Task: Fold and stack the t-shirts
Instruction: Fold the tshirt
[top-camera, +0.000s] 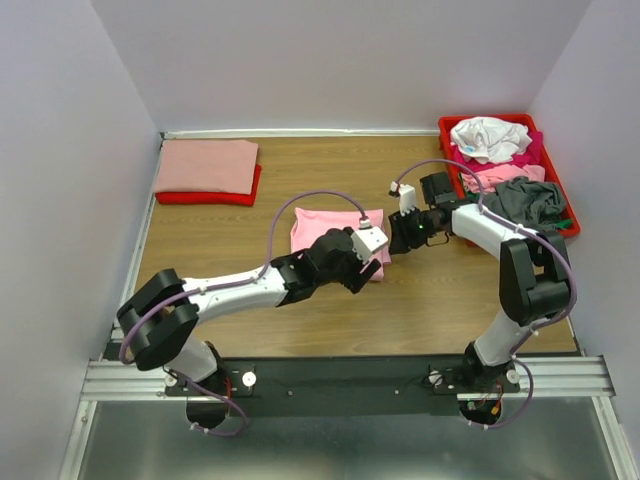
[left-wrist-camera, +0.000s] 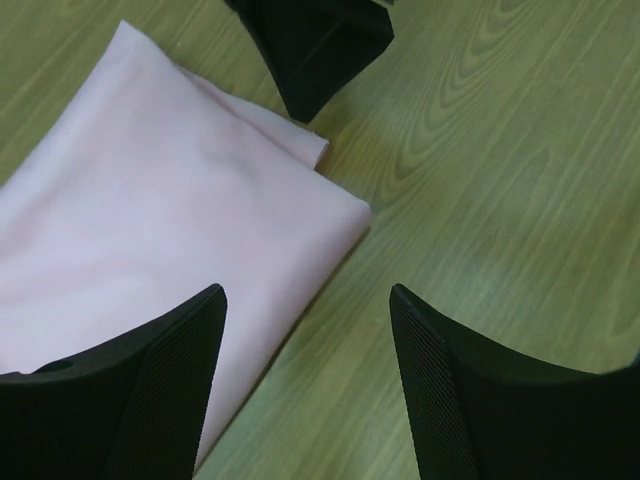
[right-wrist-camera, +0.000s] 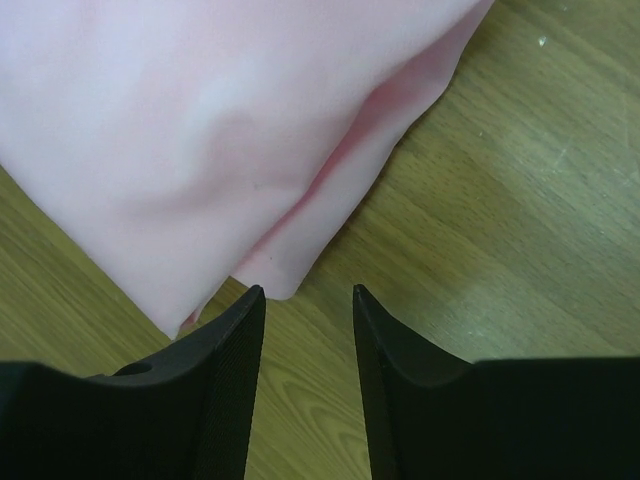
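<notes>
The left jaws are wide open and hold nothing. The right jaws are open a little less and hold nothing too. Both hang just by the right edge of the light pink t-shirt, which lies folded flat in the middle of the counter. Its corner rests on bare wood, with open room to the right and toward the near side.

At the far left a salmon t-shirt lies folded on a red t-shirt, well apart from the pink one. At the far right the red tray holds a heap with a white t-shirt and a grey t-shirt.

The left arm stretches low and long from its base, slanting right to the shirt. The right arm stands up, bends at the elbow and reaches back to the left. The two wrists are close together
</notes>
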